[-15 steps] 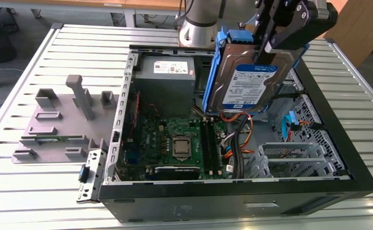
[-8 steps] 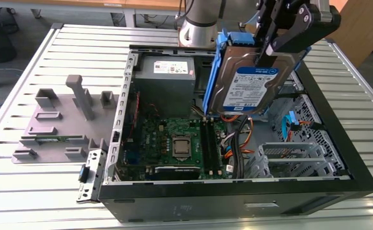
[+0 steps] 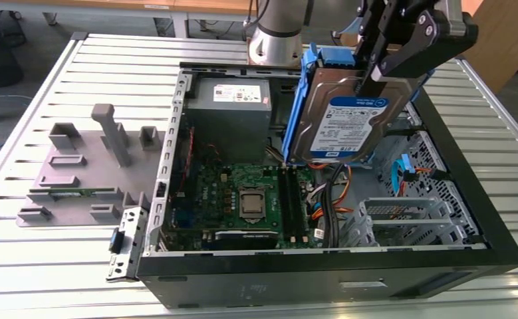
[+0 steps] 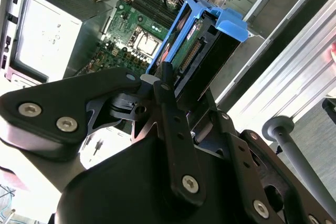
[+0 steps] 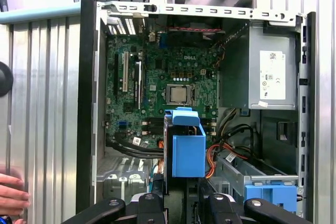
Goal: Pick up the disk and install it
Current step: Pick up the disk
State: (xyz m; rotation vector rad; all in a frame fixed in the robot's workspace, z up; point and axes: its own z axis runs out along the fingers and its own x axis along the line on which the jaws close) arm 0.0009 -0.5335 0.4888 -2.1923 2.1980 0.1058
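Disk (image 3: pixel 352 126): silver drive in blue carrier, held on edge and tilted, in the air above the open computer case (image 3: pixel 330 279), over the drive-bay end.
Gripper (image 3: pixel 370 80): fingers closed on the disk's upper part, seemingly across its flat faces.
Power supply (image 3: pixel 227 109): inside the case, beside the disk.
Grey fixture (image 3: pixel 81 173): on the slatted table (image 3: pixel 46 266), at the exterior view's left.

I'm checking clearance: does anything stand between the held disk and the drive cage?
Some cables do. The pincer holds the disk above the open case; orange cables lie beside the drive cage.
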